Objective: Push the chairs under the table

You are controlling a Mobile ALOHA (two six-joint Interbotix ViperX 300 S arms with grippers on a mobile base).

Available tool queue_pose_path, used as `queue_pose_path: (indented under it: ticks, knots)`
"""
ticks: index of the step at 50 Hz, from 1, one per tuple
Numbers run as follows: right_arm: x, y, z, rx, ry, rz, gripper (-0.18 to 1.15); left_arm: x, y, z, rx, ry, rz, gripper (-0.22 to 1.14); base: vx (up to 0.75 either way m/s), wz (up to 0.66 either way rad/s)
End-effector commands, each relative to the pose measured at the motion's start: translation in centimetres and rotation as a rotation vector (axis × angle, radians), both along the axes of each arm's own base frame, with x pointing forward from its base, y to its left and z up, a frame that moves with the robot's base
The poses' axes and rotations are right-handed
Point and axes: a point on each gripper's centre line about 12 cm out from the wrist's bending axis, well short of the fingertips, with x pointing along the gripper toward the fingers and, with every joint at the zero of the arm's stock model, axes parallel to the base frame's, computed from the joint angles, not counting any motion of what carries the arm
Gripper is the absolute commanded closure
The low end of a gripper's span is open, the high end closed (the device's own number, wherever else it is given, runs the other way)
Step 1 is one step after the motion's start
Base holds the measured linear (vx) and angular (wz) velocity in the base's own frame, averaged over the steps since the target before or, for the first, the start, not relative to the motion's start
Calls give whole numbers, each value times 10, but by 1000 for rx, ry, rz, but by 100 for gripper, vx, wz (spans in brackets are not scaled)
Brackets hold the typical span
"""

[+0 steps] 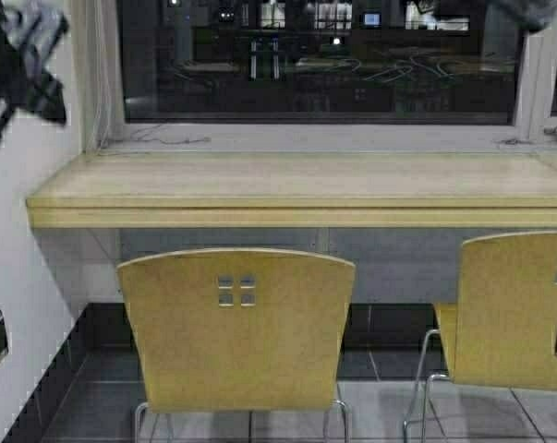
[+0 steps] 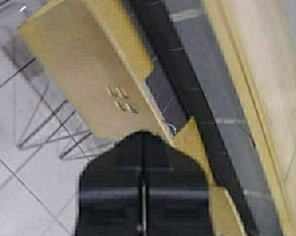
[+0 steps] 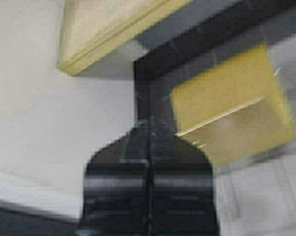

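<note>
Two mustard-yellow chairs face the long pale table under the window. The middle chair stands with its backrest out in front of the table's thick edge. Further right, the second chair is cut off by the picture's edge. My left arm is raised at the upper left, apart from both chairs. The left gripper is shut on nothing and looks down at a chair. Shut and empty too, my right gripper is held high, with a chair and the table's end beyond it.
A white wall closes the left side next to the table's end. Dark window glass and a sill with cables run behind the table. The floor is grey tile with a dark skirting along the wall.
</note>
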Motion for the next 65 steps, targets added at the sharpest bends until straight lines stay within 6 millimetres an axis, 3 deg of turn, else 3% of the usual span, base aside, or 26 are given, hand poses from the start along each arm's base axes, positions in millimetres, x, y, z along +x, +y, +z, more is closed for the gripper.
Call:
queue_pose_path:
  ticks: [1, 8, 12, 25, 30, 45, 56, 65]
  knots:
    - [31, 26, -23, 40, 67, 12, 84, 22, -22, -20, -6, 38, -19, 87, 1, 2]
    - [48, 43, -62, 93, 182, -14, 73, 37, -41, -42, -8, 95, -38, 86, 1, 1]
    - [53, 47, -78, 137, 236, -48, 65, 44, -52, -49, -15, 106, -48, 79, 1, -1]
    - [55, 39, -117, 250, 302, -182, 23, 56, -60, -63, -16, 133, -46, 17, 1, 2]
    - [56, 37, -127, 258, 310, -205, 12, 58, -60, -68, -25, 147, -28, 3, 3, 9]
    - [47, 30, -152, 351, 405, -340, 8, 74, -83, -74, -124, 155, 26, 2, 5, 11]
    - [39, 37, -180, 391, 603, -395, 8, 77, -101, -93, -175, 188, 67, 2, 6, 10]
    - [46, 38, -191, 406, 585, -428, 8, 81, -104, -104, -180, 193, 94, 2, 8, 2]
